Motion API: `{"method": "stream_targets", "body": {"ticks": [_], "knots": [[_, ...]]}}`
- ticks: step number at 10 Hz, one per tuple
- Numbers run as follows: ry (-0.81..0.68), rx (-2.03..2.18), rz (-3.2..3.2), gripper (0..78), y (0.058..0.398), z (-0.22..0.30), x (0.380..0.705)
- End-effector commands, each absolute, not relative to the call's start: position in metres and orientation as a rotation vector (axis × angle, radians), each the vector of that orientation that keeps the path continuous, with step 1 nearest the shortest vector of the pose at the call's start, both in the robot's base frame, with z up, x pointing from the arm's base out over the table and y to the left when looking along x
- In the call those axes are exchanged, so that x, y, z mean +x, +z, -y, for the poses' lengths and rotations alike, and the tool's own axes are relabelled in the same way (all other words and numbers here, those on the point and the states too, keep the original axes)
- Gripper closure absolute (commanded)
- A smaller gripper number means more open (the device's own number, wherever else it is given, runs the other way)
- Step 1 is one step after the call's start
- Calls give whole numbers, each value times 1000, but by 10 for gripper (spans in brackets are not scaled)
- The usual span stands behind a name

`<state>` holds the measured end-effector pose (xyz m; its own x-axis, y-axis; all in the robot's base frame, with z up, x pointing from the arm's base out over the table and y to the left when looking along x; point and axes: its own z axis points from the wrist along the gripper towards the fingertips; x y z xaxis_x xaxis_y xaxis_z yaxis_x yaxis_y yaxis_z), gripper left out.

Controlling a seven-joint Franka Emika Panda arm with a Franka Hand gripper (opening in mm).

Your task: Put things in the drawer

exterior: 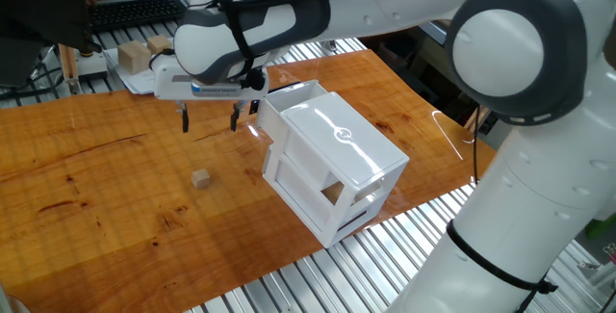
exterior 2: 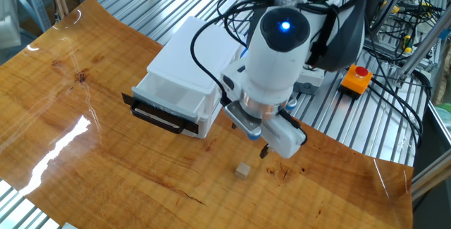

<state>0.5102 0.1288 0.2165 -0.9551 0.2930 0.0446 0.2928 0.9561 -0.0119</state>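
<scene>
A small light-tan wooden cube point(exterior: 200, 178) lies on the wooden table; it also shows in the other fixed view point(exterior 2: 243, 171). The white cabinet point(exterior: 332, 154) stands to its right, with its drawer point(exterior 2: 173, 106) pulled open and a black handle point(exterior 2: 155, 118) at the front. My gripper point(exterior: 208, 119) hangs open and empty above the table, between the cube and the cabinet. In the other fixed view one fingertip point(exterior 2: 266, 151) shows just above and right of the cube.
Two larger pale wooden blocks point(exterior: 137, 55) sit at the far left edge beside papers. A grey box with a red button point(exterior 2: 311, 72) and an orange box point(exterior 2: 357, 78) stand behind the table. The table's front edge meets metal slats.
</scene>
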Motion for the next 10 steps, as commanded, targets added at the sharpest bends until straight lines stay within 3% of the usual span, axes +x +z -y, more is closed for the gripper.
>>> {"method": "stream_targets", "body": {"ticks": [1, 10], "knots": [[4, -456, 3072, 2, 212, -131, 512], [12, -430, 3088, 2, 192, -134, 516]]}}
